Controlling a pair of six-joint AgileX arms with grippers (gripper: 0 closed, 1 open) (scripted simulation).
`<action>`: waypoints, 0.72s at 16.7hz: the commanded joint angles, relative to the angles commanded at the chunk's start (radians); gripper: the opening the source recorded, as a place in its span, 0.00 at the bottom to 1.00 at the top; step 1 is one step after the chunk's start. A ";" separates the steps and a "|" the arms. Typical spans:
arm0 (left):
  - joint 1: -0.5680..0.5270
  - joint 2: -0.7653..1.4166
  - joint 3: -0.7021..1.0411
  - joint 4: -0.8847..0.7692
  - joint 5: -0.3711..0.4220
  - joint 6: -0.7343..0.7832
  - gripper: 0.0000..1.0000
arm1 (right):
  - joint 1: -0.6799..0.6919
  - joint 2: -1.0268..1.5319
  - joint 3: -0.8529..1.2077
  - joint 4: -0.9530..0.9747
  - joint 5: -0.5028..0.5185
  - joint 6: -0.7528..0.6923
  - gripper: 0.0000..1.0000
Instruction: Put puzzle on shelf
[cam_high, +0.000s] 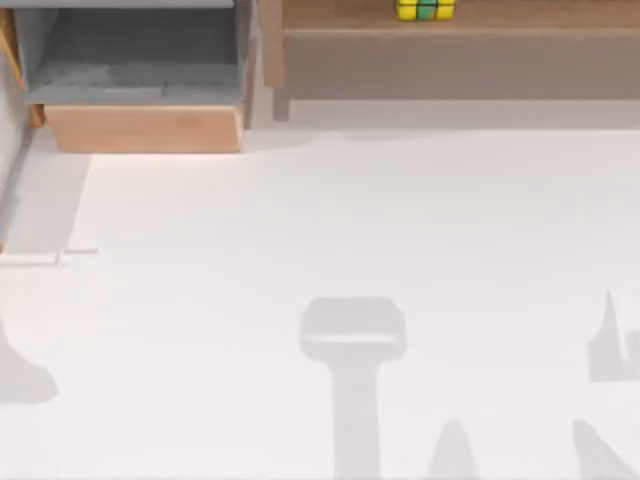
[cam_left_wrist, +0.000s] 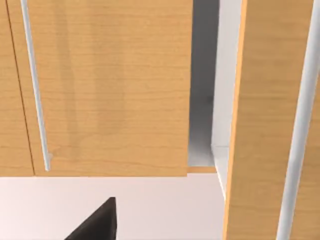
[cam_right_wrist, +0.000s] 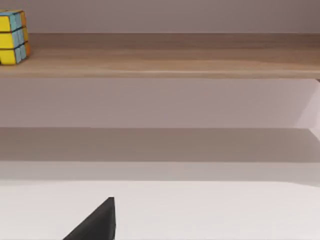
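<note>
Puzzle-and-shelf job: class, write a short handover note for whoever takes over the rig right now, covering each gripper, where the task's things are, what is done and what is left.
Grippers: neither the left nor the right one holds anything that can be seen; whether their fingers are open or shut cannot be told.
Things: the puzzle sits on top of the shelf, towards the far edge of the table in the top view; the right wrist view shows it resting on the ledge. The grey cubby stands to the shelf's left.
Done: the puzzle is on the shelf, free of any gripper.
Left: nothing obvious; just confirm that the puzzle sits steady.
</note>
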 joint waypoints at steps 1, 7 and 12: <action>0.000 0.000 0.000 0.000 0.000 0.000 1.00 | 0.000 0.000 0.000 0.000 0.000 0.000 1.00; -0.024 0.012 0.032 -0.019 -0.024 -0.001 1.00 | 0.000 0.000 0.000 0.000 0.000 0.000 1.00; -0.060 0.031 0.078 -0.046 -0.060 -0.001 1.00 | 0.000 0.000 0.000 0.000 0.000 0.000 1.00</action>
